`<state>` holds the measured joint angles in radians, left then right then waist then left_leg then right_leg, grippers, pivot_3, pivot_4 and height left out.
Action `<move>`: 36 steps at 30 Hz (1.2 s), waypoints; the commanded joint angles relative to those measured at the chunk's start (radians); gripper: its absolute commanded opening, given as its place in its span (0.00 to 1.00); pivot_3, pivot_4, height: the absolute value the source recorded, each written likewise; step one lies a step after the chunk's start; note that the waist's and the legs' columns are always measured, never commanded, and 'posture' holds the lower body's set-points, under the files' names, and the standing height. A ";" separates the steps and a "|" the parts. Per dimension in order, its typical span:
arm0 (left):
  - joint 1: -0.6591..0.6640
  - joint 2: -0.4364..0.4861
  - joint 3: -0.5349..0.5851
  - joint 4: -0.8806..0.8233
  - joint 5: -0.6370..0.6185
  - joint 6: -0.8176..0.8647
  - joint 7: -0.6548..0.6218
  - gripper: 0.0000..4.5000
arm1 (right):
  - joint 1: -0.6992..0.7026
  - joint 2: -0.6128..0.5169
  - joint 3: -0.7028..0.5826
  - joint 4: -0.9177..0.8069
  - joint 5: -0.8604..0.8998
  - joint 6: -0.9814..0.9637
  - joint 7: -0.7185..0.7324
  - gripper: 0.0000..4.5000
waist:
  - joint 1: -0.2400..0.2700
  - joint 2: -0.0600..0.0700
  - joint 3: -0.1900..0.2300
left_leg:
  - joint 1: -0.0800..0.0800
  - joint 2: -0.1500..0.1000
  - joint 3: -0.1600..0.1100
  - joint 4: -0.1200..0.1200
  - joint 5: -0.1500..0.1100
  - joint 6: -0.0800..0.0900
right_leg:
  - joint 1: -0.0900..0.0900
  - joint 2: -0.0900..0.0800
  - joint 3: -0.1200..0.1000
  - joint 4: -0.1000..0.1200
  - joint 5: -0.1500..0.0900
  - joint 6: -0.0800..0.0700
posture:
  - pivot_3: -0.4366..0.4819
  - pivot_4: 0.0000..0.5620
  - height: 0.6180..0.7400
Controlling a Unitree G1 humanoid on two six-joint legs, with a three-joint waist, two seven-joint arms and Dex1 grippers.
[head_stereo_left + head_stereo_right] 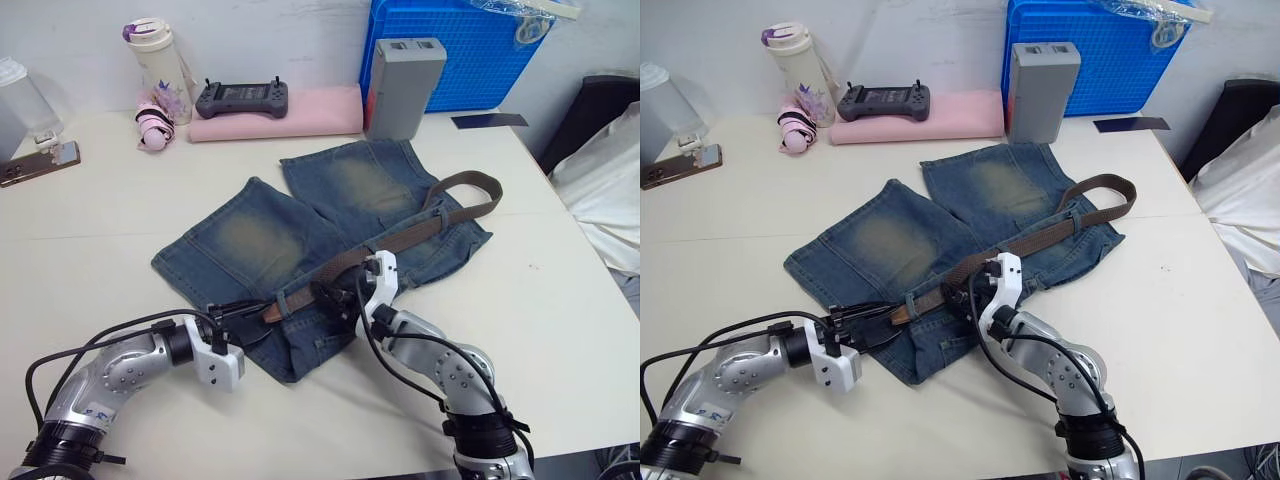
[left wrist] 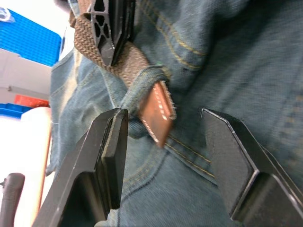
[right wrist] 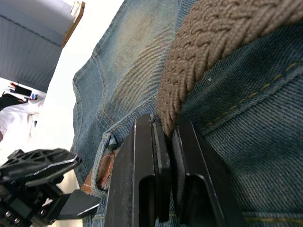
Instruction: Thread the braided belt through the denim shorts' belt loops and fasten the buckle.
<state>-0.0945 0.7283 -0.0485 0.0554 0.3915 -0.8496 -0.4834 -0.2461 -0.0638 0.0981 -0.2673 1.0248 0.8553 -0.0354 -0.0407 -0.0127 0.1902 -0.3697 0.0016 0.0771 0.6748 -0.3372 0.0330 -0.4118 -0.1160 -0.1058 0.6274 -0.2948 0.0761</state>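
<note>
A: At lower left of the head view the left gripper (image 1: 232, 312) is seen spread apart, its fingers (image 2: 106, 156) set either side of the tan tip (image 2: 158, 113), which pokes out of a belt loop (image 2: 142, 87). Nothing is gripped there yet.

B: Then the fingers are best closed squarely on the tip, and the belt (image 1: 400, 240) drawn along the waistband, not upward, so the loop is not bunched.

A: At centre the right gripper (image 1: 350, 292) is clamped on the belt just behind that loop; slack is best fed from there as the tip is pulled.

B: The shorts (image 1: 300, 230) lie flat at mid frame, the belt trailing to a curl at right; the buckle cannot be made out.

A: Along the top edge a bottle (image 1: 160, 70), controller (image 1: 243, 97), pink cloth (image 1: 300, 112), grey box (image 1: 402, 85) and blue crate (image 1: 450, 50) sit close together. Nothing is blocked.
</note>
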 commanded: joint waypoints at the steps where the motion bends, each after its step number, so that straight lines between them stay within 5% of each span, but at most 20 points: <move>1: -0.008 0.005 -0.015 0.005 0.017 -0.008 0.025 0.56 | 0.012 0.023 0.005 -0.005 -0.005 0.025 0.018 0.00 | -0.001 0.000 0.000 | 0.000 0.000 0.000 0.000 0.000 0.000 | 0.000 0.000 0.000 0.000 0.000 0.000 | 0.48 0.27 0.87; 8: -0.018 0.012 -0.018 0.022 0.047 0.003 0.053 0.03 | 0.017 0.034 -0.012 -0.015 -0.020 0.041 0.021 0.00 | 0.004 0.000 0.000 | 0.000 0.000 0.000 -0.001 0.000 0.000 | 0.000 0.000 0.000 0.000 0.000 0.000 | 0.48 0.27 0.87; 14: -0.021 0.022 -0.011 0.025 0.084 0.013 0.088 0.01 | 0.020 0.038 -0.023 -0.023 -0.032 0.049 0.027 0.00 | 0.007 0.000 0.000 | 0.001 0.000 0.000 -0.002 0.000 -0.001 | 0.000 0.000 0.000 0.000 0.000 0.000 | 0.48 0.27 0.87; 22: -0.018 0.026 -0.017 0.013 0.092 0.020 0.108 0.00 | 0.032 -0.068 -0.106 -0.168 0.025 0.085 0.077 0.70 | 0.013 0.001 0.000 | 0.001 0.000 0.000 -0.005 0.001 -0.001 | 0.000 0.000 -0.001 -0.001 0.000 0.000 | 0.48 0.27 0.87; 27: -0.019 0.030 -0.022 0.012 0.088 0.022 0.113 0.00 | 0.047 -0.254 -0.107 -0.311 -0.029 0.109 0.135 0.70 | 0.016 0.002 0.000 | 0.000 -0.001 0.000 -0.006 0.001 0.000 | -0.001 -0.002 -0.001 -0.003 0.000 0.000 | 0.48 0.27 0.87; 30: -0.021 0.030 -0.025 0.013 0.086 0.022 0.114 0.00 | 0.034 -0.376 -0.013 -0.321 -0.176 0.115 0.144 0.52 | 0.016 0.001 0.000 | 0.000 -0.001 0.000 -0.006 0.001 0.000 | 0.000 -0.002 -0.002 -0.004 0.000 0.000 | 0.48 0.27 0.87; 35: -0.019 0.031 -0.028 0.008 0.085 0.021 0.117 0.00 | 0.016 -0.406 0.035 -0.312 -0.292 0.103 0.138 0.00 | 0.016 0.002 0.000 | 0.001 -0.001 0.000 -0.006 0.002 -0.001 | -0.001 -0.002 -0.002 -0.004 0.000 0.000 | 0.48 0.27 0.87; 36: -0.017 0.033 -0.027 0.007 0.083 0.020 0.116 0.00 | 0.012 -0.419 0.042 -0.312 -0.322 0.106 0.136 0.00 | 0.016 0.002 0.000 | 0.001 -0.001 0.000 -0.006 0.002 -0.001 | 0.000 -0.002 -0.002 -0.003 0.000 0.000 | 0.48 0.27 0.87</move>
<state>-0.1179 0.7522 -0.0647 0.0535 0.4715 -0.8357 -0.3702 -0.2222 -0.4661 0.1365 -0.5473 0.7424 0.9702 0.0966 -0.0243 -0.0109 0.1905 -0.3690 0.0002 0.0770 0.6686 -0.3353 0.0319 -0.4122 -0.1176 -0.1075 0.6244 -0.2947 0.0759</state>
